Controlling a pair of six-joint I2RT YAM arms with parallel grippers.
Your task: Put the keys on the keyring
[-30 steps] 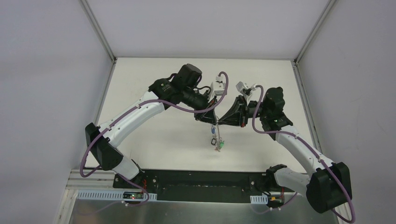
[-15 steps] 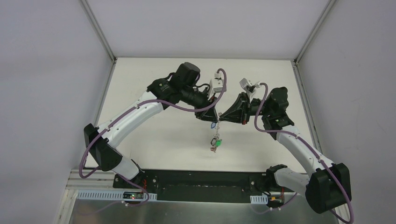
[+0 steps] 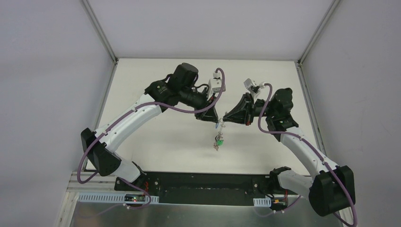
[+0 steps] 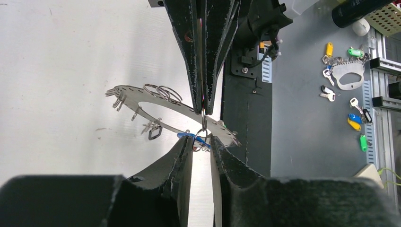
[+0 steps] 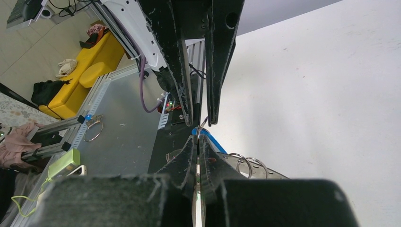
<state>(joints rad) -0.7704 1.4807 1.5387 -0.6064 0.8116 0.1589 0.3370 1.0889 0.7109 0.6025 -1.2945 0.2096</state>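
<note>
Aloft, the right gripper (image 4: 204,106) clamps the keyring (image 4: 132,94) by its rim, while the left gripper (image 4: 202,142) stands slightly parted around a blue-tagged key (image 4: 186,135)

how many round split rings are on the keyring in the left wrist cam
2. Both sit on the keyring's upper edge, overlapping: the left split ring and the right split ring beside it. More may be hidden from this view.

table (image 3: 165,142): white | sofa (image 5: 90,66): yellow | bag (image 5: 45,88): black, by sofa
</note>
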